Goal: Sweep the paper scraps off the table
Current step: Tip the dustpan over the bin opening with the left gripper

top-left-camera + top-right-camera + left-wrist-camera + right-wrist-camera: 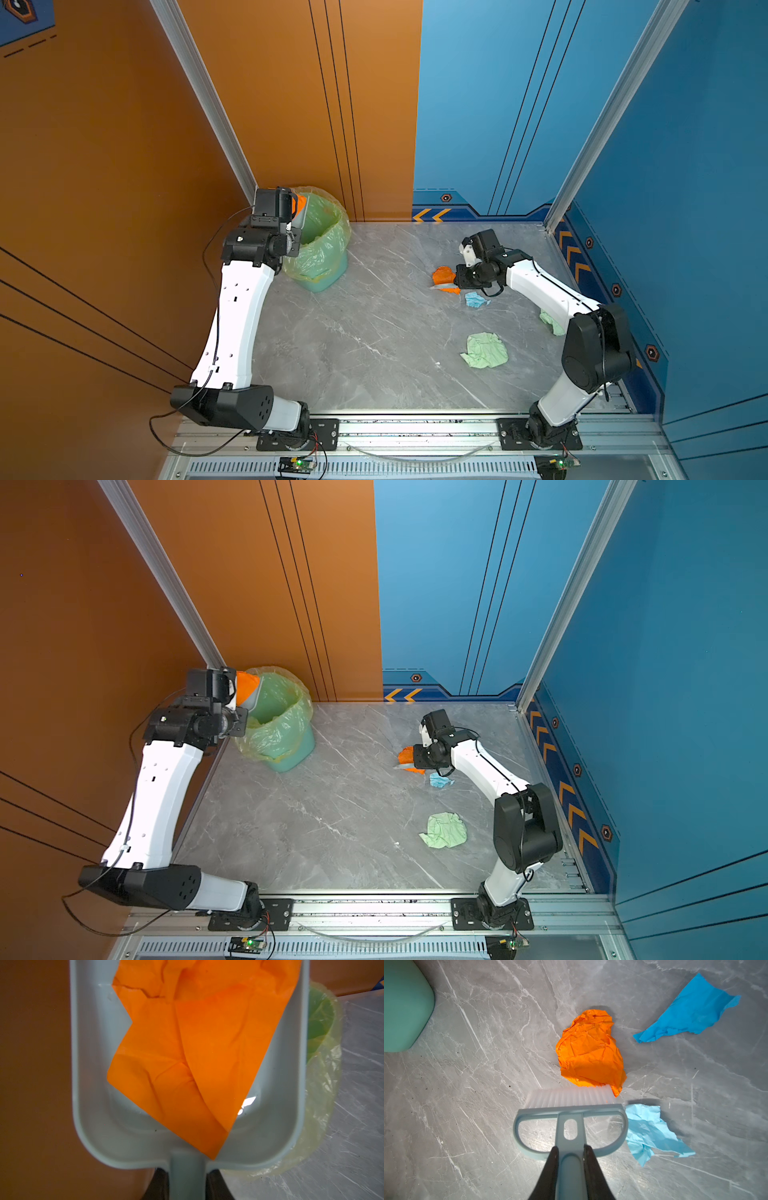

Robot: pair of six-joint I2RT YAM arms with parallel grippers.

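Observation:
My left gripper (188,1178) is shut on the handle of a pale blue-grey dustpan (93,1084), held tilted at the rim of the bin (328,241) at the back left. A flat orange paper scrap (197,1053) lies in the pan. My right gripper (570,1153) is shut on the handle of a small brush (571,1109). Its white bristles touch a crumpled orange scrap (589,1051) on the table (353,332). A light blue scrap (648,1130) lies beside the brush head and a bright blue scrap (691,1009) lies farther off.
The green bin carries a yellow-green bag (324,1064). A pale green scrap (486,351) lies nearer the front of the table. Another pale green scrap (550,322) is partly hidden under the right arm. Orange and blue walls enclose the table on three sides.

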